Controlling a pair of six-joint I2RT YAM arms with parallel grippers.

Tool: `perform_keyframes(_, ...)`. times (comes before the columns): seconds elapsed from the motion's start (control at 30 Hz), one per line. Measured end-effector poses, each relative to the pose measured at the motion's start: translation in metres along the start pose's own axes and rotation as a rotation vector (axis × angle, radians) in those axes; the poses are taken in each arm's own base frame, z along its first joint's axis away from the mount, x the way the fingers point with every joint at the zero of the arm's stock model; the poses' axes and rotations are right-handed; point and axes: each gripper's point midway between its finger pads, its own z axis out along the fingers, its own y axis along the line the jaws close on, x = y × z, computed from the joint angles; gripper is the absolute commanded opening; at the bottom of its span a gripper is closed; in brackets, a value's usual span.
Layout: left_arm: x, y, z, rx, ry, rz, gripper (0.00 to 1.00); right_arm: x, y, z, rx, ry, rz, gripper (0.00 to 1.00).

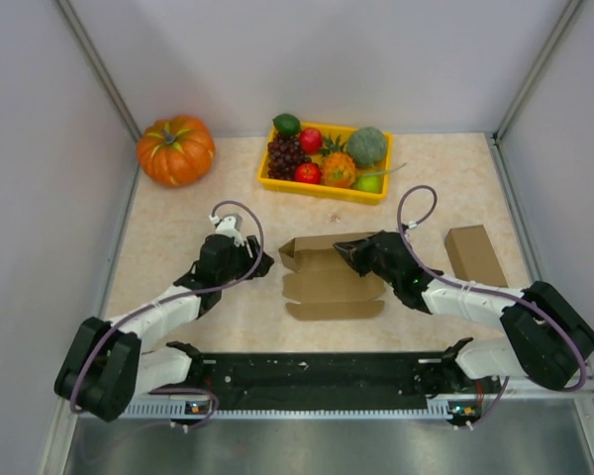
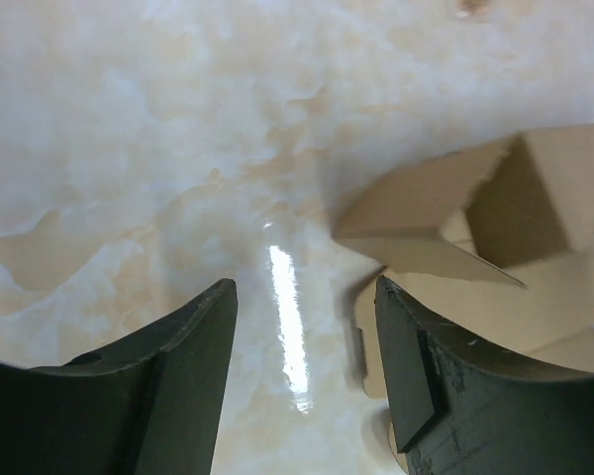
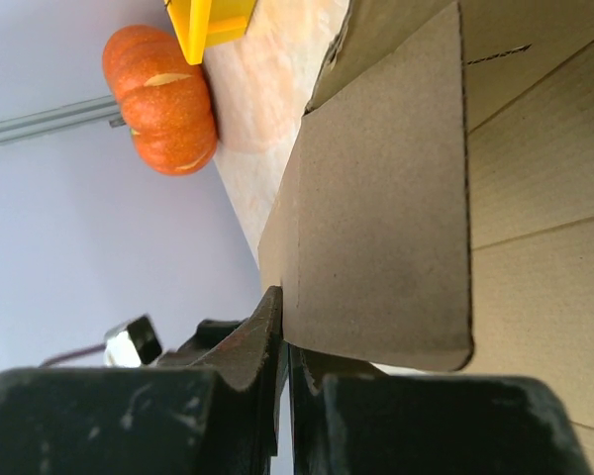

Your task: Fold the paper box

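A brown paper box (image 1: 327,277) lies half unfolded in the middle of the table, its back wall raised and its front flaps flat. My right gripper (image 1: 348,253) is shut over the middle of the paper box (image 3: 396,228) near its back wall. My left gripper (image 1: 260,263) is open and empty just left of the box's left end; in the left wrist view the box's corner (image 2: 445,213) lies beyond my right fingertip (image 2: 396,327).
A second, folded brown box (image 1: 474,255) lies at the right. A yellow tray (image 1: 322,186) of toy fruit stands at the back centre. An orange pumpkin (image 1: 175,149) sits at the back left and shows in the right wrist view (image 3: 163,94).
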Motion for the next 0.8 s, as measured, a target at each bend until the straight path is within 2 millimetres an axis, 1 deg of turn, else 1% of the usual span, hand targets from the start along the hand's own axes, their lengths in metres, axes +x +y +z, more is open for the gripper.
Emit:
perform_keyframes(0.03,0.004,0.01,0.004,-0.048,0.028,-0.024,0.61,0.0,0.0,0.0,0.0,0.0,0.0,0.0)
perform_keyframes(0.13,0.012,0.025,0.019,-0.143,0.112,-0.066,0.57,0.0,0.0,0.0,0.0,0.0,0.001,0.0)
perform_keyframes(0.3,0.006,0.028,0.05,-0.191,0.168,-0.088,0.49,-0.002,0.0,0.0,0.001,-0.001,0.001,0.0)
perform_keyframes(0.33,0.006,0.029,0.054,-0.194,0.172,-0.089,0.49,-0.002,0.0,0.0,0.002,-0.002,0.001,0.0)
perform_keyframes(0.43,0.009,0.029,0.062,-0.188,0.183,-0.086,0.42,-0.001,-0.002,0.002,0.006,0.0,0.002,0.0)
perform_keyframes(0.47,0.011,0.027,0.064,-0.182,0.187,-0.081,0.37,-0.001,-0.003,0.002,0.009,0.001,0.002,0.0)
perform_keyframes(0.53,0.016,0.019,0.066,-0.148,0.195,-0.064,0.33,0.0,-0.006,0.004,0.016,0.004,0.003,0.0)
perform_keyframes(0.63,0.023,-0.002,0.064,-0.068,0.189,-0.027,0.31,0.0,-0.005,0.005,0.012,0.006,0.006,0.0)
perform_keyframes(0.8,0.036,-0.031,0.044,0.061,0.177,0.035,0.37,0.001,-0.004,0.005,0.007,0.011,0.008,0.0)
